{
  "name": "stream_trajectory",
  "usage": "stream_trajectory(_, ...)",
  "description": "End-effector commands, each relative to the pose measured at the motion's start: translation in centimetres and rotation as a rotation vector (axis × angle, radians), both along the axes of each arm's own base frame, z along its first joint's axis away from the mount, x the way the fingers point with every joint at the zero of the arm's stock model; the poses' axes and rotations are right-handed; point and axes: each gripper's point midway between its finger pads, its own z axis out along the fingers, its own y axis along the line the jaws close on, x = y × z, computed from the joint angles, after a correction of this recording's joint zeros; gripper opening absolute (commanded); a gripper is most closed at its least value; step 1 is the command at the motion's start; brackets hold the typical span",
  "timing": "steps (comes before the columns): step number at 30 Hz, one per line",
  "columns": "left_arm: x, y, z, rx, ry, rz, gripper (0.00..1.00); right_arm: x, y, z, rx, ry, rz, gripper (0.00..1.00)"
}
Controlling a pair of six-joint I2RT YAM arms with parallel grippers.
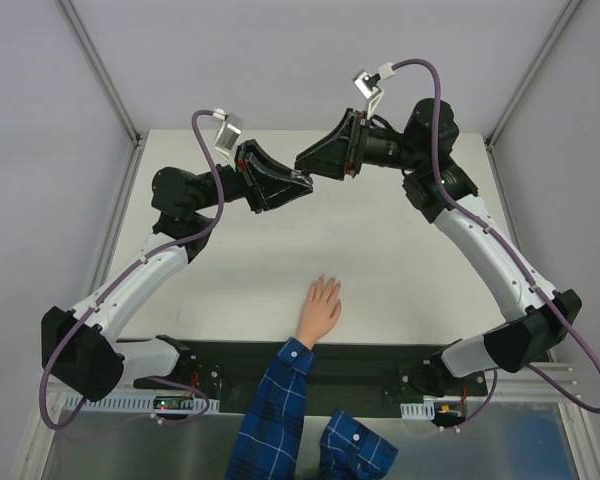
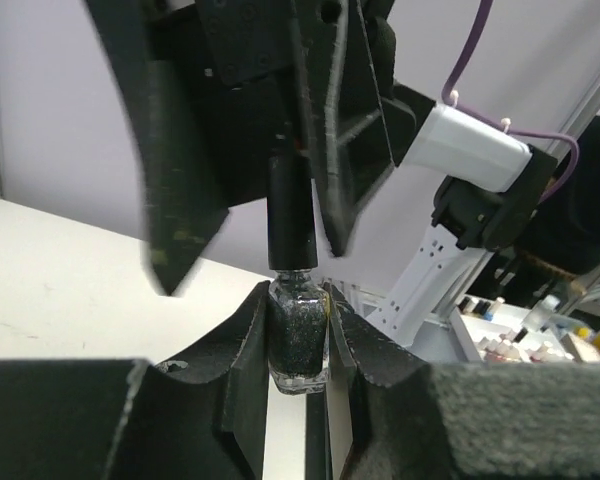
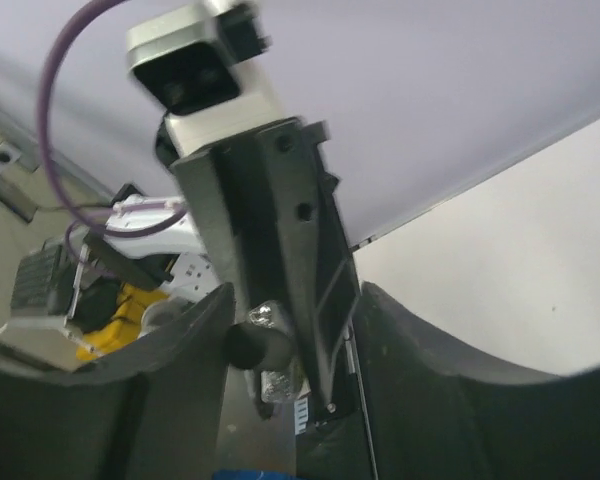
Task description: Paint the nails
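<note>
My left gripper (image 1: 300,184) is shut on a small dark glitter polish bottle (image 2: 298,340) and holds it on its side above the far middle of the table. The bottle's black cap (image 2: 290,215) stands between the fingers (image 2: 180,190) of my right gripper (image 1: 307,163), which is open around it; the cap lies near one finger. In the right wrist view the cap (image 3: 260,345) shows end-on beside the left gripper's body (image 3: 280,230). A light-skinned hand (image 1: 320,308) lies flat near the front; its pale nails (image 1: 326,281) point toward the grippers, well below them.
A blue plaid sleeve (image 1: 275,410) crosses the black strip (image 1: 380,360) at the near edge between the arm bases. The white table (image 1: 430,290) has metal frame posts at its far corners. A tray of small bottles (image 2: 520,345) shows off the table.
</note>
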Motion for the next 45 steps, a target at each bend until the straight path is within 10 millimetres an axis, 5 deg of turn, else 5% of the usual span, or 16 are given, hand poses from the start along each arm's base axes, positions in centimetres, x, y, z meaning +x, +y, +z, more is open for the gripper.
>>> stream_trajectory(1,-1.2,0.9,1.3,0.011,-0.2,0.09,0.0,0.9,-2.0,1.5,-0.058,0.078,-0.223,0.72)
stream_trajectory(5,0.5,1.2,1.5,0.022,-0.244,0.2,0.0,1.6,-2.7,1.6,-0.09,0.079,-0.333,0.92)
stream_trajectory(9,1.7,1.2,1.7,0.034,-0.258,0.276,0.0,1.7,-2.3,1.3,-0.163,0.1,-0.403,0.95)
stream_trajectory(18,3.5,0.7,2.3,0.049,-0.299,0.385,0.0,1.9,-1.5,1.7,-0.193,0.093,-0.45,0.64)
stream_trajectory(26,4.1,0.2,3.1,0.045,-0.314,0.395,0.0,2.9,-0.8,1.1,-0.199,0.126,-0.463,0.48)
stream_trajectory(32,3.2,-0.2,3.5,0.013,-0.29,0.335,0.0,3.5,-0.3,1.0,-0.185,0.067,-0.431,0.13)
stream_trajectory(33,2.4,-0.3,3.6,0.01,-0.307,0.293,0.0,3.5,-0.3,1.0,-0.179,0.021,-0.412,0.0)
stream_trajectory(38,-0.6,1.1,4.7,-0.114,-0.267,0.122,0.0,0.0,-0.4,1.8,0.074,-0.241,0.006,0.0)
stream_trajectory(40,-2.2,1.5,5.2,-0.189,-0.228,0.009,0.0,-0.4,-0.6,2.2,0.102,-0.209,0.115,0.0)
stream_trajectory(45,-2.5,1.4,4.8,-0.185,-0.221,-0.016,0.0,-1.5,-0.7,4.3,0.167,-0.166,0.15,0.0)
